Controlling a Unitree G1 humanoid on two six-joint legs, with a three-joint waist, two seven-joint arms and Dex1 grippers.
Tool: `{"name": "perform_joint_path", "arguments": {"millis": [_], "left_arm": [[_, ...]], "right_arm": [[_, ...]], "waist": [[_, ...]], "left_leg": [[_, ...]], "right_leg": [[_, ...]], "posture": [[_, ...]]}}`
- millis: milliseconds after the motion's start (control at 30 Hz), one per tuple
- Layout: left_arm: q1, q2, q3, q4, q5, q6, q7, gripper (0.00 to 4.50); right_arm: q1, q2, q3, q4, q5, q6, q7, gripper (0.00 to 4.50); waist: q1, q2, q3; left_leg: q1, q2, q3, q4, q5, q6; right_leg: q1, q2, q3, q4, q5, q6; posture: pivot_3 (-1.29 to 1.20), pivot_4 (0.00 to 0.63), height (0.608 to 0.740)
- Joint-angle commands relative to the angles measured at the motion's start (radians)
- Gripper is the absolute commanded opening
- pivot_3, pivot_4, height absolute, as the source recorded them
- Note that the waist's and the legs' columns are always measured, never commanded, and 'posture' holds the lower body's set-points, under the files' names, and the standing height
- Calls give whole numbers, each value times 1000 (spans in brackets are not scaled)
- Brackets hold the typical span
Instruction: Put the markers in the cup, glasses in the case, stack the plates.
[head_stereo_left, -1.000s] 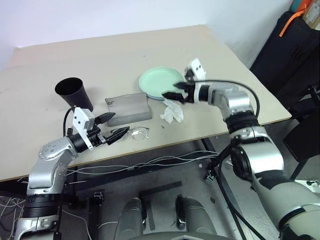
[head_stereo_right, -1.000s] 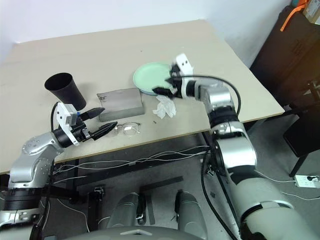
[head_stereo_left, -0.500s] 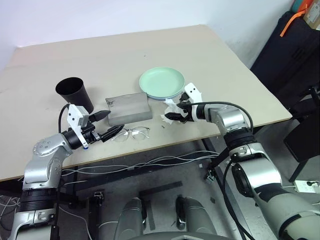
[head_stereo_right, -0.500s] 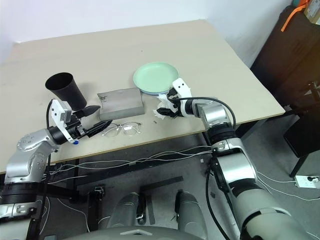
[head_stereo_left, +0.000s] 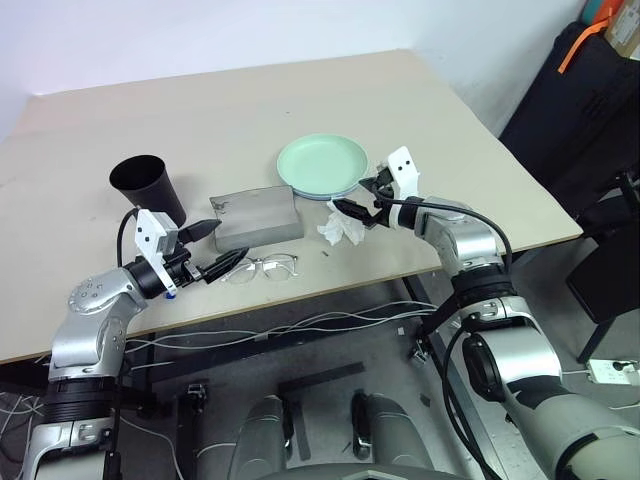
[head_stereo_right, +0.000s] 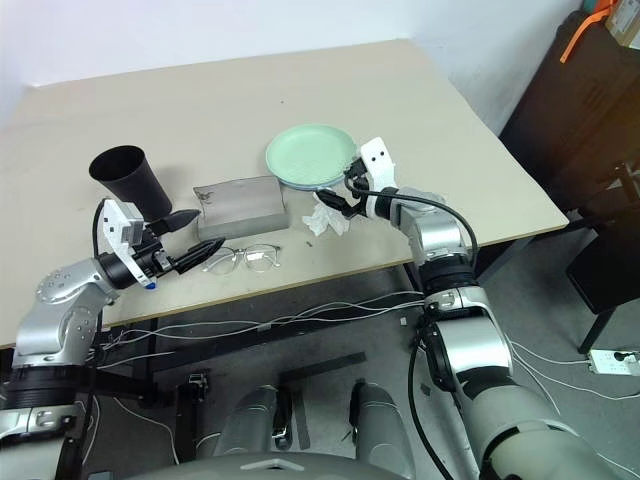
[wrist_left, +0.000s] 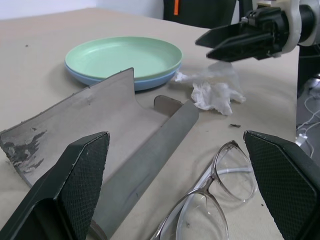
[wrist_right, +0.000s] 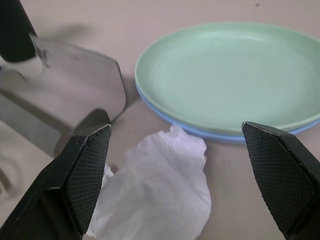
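The mint green plate (head_stereo_left: 323, 163) lies stacked on the light blue plate (wrist_right: 220, 136) at mid table. My right gripper (head_stereo_left: 353, 197) hovers open and empty beside their near rim, just above a crumpled tissue. The black cup (head_stereo_left: 146, 186) stands upright at the left. The grey case (head_stereo_left: 256, 217) lies between cup and plates; in the left wrist view it looks open (wrist_left: 125, 130). The glasses (head_stereo_left: 266, 268) rest on the table in front of the case. My left gripper (head_stereo_left: 232, 241) is open and empty, pointing at case and glasses from the left. The markers are out of view.
A crumpled white tissue (head_stereo_left: 343, 228) lies in front of the plates, to the right of the case, under my right gripper. The table's near edge (head_stereo_left: 330, 280) runs just in front of the glasses. A black bag (head_stereo_left: 590, 100) stands off the table at the right.
My right gripper went from over the plates' rim down to the tissue, then rose back a little toward the plates, staying open. The left gripper has kept still.
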Motion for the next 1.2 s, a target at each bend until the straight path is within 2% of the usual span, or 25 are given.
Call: {"name": "perform_joint_path", "arguments": {"millis": [33, 100, 167, 200, 333, 533, 867, 1200], "left_arm": [[3, 5, 18, -36, -12, -6, 5, 4500], [6, 6, 19, -42, -14, -3, 8, 4500], [7, 6, 20, -48, -16, -1, 11, 4500], [7, 6, 20, -49, -16, 0, 12, 4500], [4, 8, 20, -54, -18, 5, 16, 4500], [-2, 8, 18, -63, -19, 19, 24, 4500], [-25, 1, 7, -62, -14, 33, 32, 4500], [-23, -5, 2, -79, -16, 39, 41, 4500]], "right_arm": [[-36, -5, -27, -18, 27, -48, 7, 4374], [-43, -9, -36, -13, 36, -52, 7, 4374], [-46, -14, -37, -10, 37, -64, 8, 4374], [-47, -17, -37, -12, 37, -66, 9, 4374], [-52, -26, -37, -12, 25, -36, -21, 4374], [-59, -41, -33, -12, 22, 60, -55, 4374], [-39, -69, 1, -101, 40, 201, -8, 4374], [-26, -54, -41, -125, 94, 103, 22, 4374]], "waist": [[0, 0, 0], [-12, 2, 1], [-29, 3, 2], [-32, 5, 3], [-33, 8, 5], [-26, 8, 6], [-23, 8, 6], [-29, 8, 6]], "left_leg": [[0, 0, 0, 0, 0, 0], [0, -3, -8, -1, 0, 0], [0, -27, -51, -8, 6, 2], [0, -36, -64, -13, 9, 3], [6, -104, -165, -29, 22, 7], [5, -104, -158, -30, 26, 2], [5, -103, -153, -29, 26, 2], [5, -104, -152, -30, 26, 2]], "right_leg": [[0, 0, 0, 0, 0, 0], [5, -2, -6, -1, 0, 1], [20, -16, -33, -3, -4, 10], [24, -21, -42, -1, -8, 13], [35, -39, -59, 16, -28, 23], [25, -38, -48, 29, -34, 17], [21, -38, -39, 29, -33, 16], [21, -38, -37, 29, -33, 16]], "posture": [[0, 150, 740], [0, 150, 740], [0, 150, 740], [0, 150, 740], [0, 150, 740], [0, 150, 740], [0, 150, 740], [0, 150, 740]]}}
